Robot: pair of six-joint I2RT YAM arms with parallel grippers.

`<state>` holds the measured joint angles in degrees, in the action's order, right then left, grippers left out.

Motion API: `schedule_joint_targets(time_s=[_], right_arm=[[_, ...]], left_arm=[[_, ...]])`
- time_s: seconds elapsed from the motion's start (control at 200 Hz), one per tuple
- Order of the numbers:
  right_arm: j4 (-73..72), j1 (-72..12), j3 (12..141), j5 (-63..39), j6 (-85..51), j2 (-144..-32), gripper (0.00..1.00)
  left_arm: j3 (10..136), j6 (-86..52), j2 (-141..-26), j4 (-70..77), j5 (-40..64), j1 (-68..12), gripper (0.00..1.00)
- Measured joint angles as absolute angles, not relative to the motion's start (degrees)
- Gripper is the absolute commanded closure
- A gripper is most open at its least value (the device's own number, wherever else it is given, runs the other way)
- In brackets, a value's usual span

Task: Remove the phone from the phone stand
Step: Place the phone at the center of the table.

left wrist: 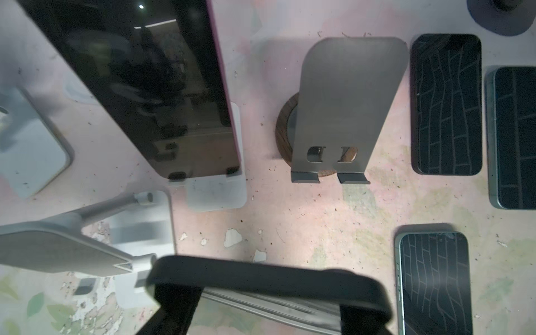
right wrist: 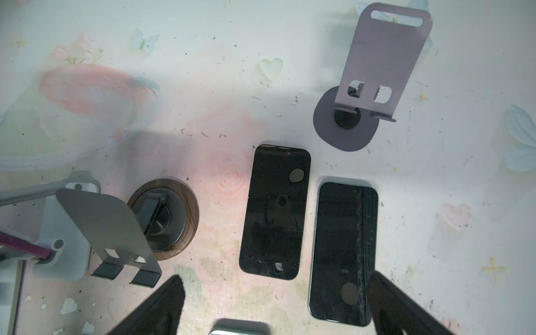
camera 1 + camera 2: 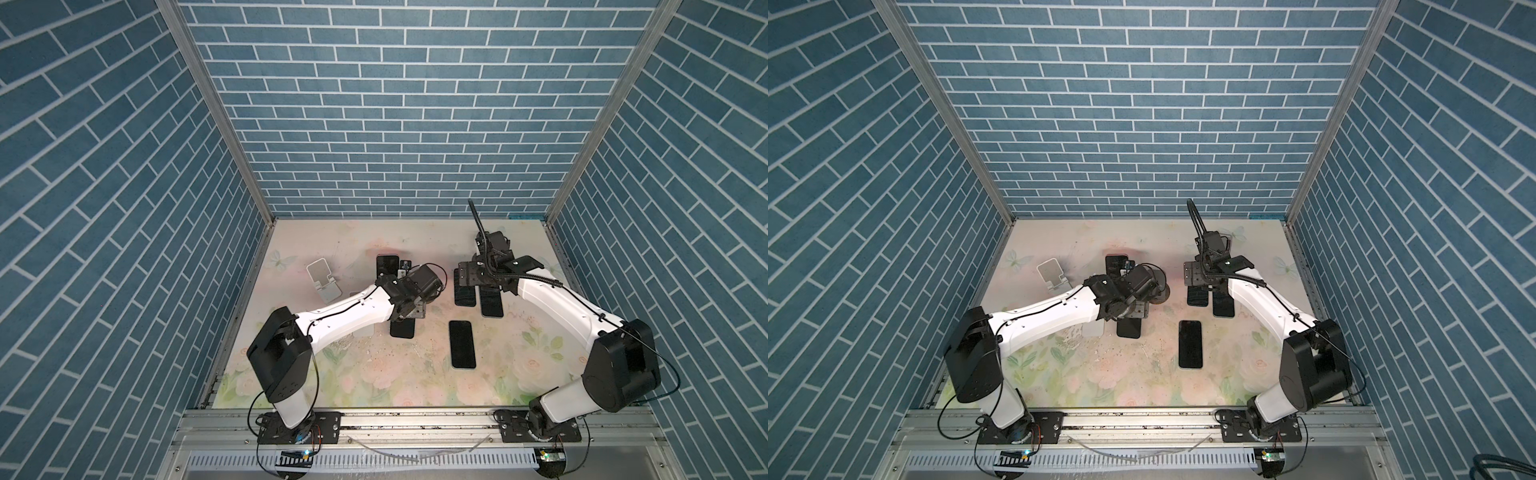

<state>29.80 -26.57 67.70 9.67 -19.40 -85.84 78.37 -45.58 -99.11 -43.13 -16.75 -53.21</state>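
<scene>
My left gripper point(image 1: 269, 313) is shut on a black phone point(image 1: 266, 282) that lies crosswise between its fingers. In both top views this phone point(image 3: 402, 329) hangs under the left gripper point(image 3: 409, 311) well above the table. One end of it is close beside the tilted plate of a pale grey phone stand point(image 1: 63, 252); whether they touch I cannot tell. My right gripper point(image 2: 275, 290) is open over two dark phones lying flat point(image 2: 275, 214) point(image 2: 343, 252), holding nothing.
A pink-edged phone point(image 1: 139, 87) leans on a white stand point(image 1: 217, 197) at the back. An empty grey stand on a wooden disc point(image 1: 348, 110), an empty white stand point(image 3: 322, 278), a purple stand point(image 2: 383, 58) and a flat phone point(image 3: 462, 344) share the table.
</scene>
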Motion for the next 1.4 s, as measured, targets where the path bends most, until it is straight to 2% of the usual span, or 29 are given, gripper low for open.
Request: schedule_joint_targets(time_s=[0.255, 0.515, 1.065, 1.4], right_arm=[[28.8, -25.9, 65.0, 10.5, -19.4, -82.1, 0.01], [27.3, -25.5, 62.5, 10.6, -19.4, -79.5, 0.01], [27.3, -24.7, 60.8, 12.2, -19.0, -77.8, 0.02], [26.9, -24.4, 60.8, 12.0, -19.0, -77.8, 0.02]], left_arm=[[79.3, -48.6, -103.6, -42.5, -12.1, -54.0, 0.41], [81.8, -51.8, -108.2, -43.5, -9.8, -56.2, 0.36], [89.6, -53.5, -117.1, -48.0, -4.9, -57.6, 0.35], [90.1, -53.5, -119.6, -48.4, -1.0, -57.2, 0.35]])
